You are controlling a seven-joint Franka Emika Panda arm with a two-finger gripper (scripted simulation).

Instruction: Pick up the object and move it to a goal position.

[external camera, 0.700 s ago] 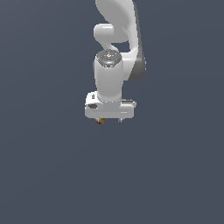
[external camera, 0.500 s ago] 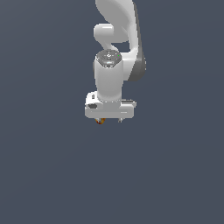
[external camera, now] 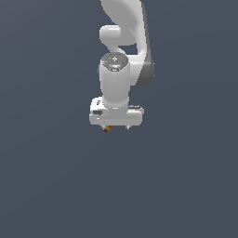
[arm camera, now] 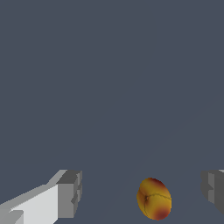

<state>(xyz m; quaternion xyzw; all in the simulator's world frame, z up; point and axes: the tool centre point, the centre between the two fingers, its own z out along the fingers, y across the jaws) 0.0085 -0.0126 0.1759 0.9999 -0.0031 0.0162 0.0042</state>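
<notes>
Orange-yellow with red patches, the object [arm camera: 154,198] is a small egg-shaped ball, its skin crossed by thin dark lines like cracks or seams, with the deepest red low on one side and along its upper edge. In the wrist view it sits in the gap between the two grey fingertips [arm camera: 70,194], nearer to one than the other and touching neither, so the gripper [arm camera: 142,192] stands wide apart and holds nothing. In the exterior view the ball [external camera: 106,128] shows only as a tiny orange speck peeking out just under the white hand, toward the exterior view's left end of it; the gripper [external camera: 116,126] is mostly hidden there by the wrist, and the arm [external camera: 122,56] rises above it and out of the picture. The surface [external camera: 56,186] is a flat, even slate blue-grey that fills both views, with no edge, wall or horizon to tell floor from background. Whether the ball rests on that surface cannot be told.
</notes>
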